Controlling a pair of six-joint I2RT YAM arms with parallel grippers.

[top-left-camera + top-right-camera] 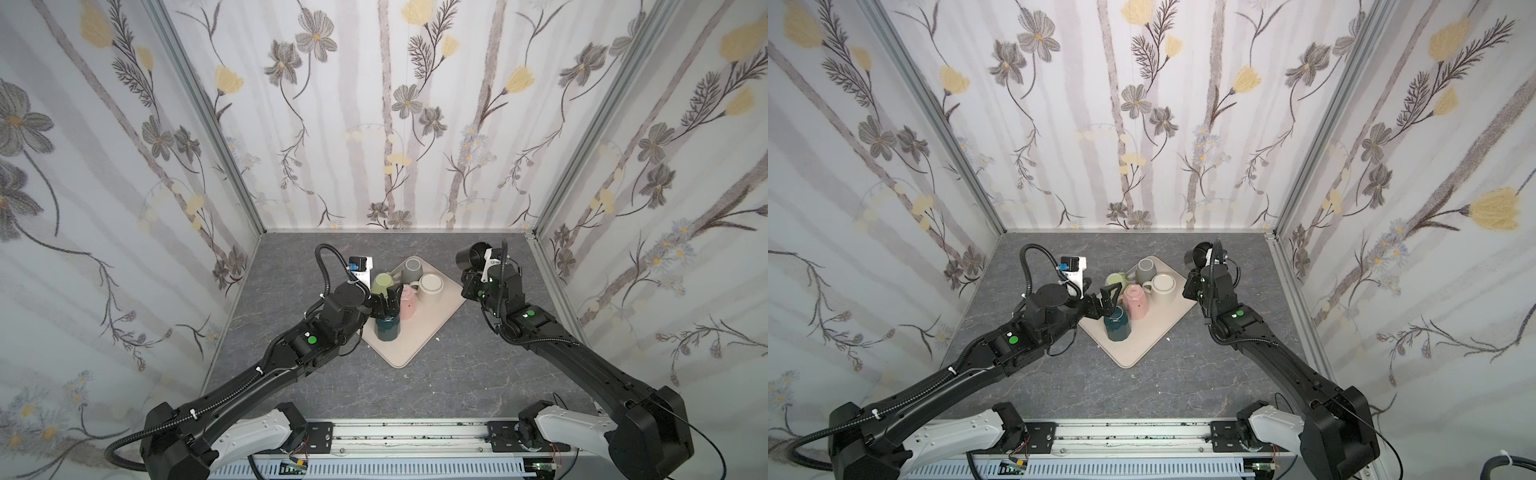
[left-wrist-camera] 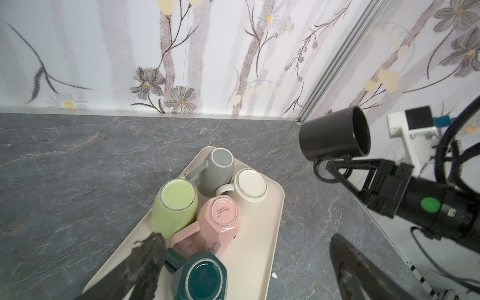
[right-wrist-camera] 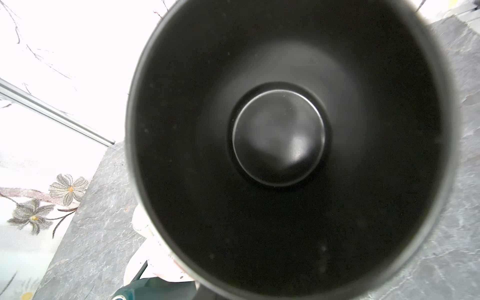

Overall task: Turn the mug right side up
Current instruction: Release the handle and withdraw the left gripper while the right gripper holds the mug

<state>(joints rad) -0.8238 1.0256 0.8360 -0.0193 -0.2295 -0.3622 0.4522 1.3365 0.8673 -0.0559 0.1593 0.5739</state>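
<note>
Lying on its side in the air, a matt black cylindrical mug (image 2: 332, 135) is held by its loop handle, on which the right gripper (image 2: 331, 166) is clenched from below. The mug is kept clear of the dark grey marble-patterned tabletop (image 1: 291, 374), to the right of a beige rounded-corner plastic tray (image 1: 419, 332) and near the back right corner of the enclosure. Its open mouth is turned towards the right arm, so that its dark empty interior fills the right wrist view, while its base is pointed towards the tray side. In both top views the mug is seen just beyond the right gripper, in front of the flower-patterned wall panels (image 1: 395, 124). The left gripper (image 1: 387, 296) is spread wide with nothing between its jaws and is held over the near left part of the tray, above a dark teal faceted mug (image 2: 205, 278). Five mugs are stood close together on the tray with their bases upward: the teal one nearest the robot, a pink faceted mug (image 2: 223, 215) just behind it, a light green rounded mug (image 2: 176, 194) to the left of the pink one, a cream round mug (image 2: 250, 185) towards the right, and a grey rounded mug (image 2: 220, 162) at the far end. The pink mug's handle is turned towards the green mug and the teal one.
</note>
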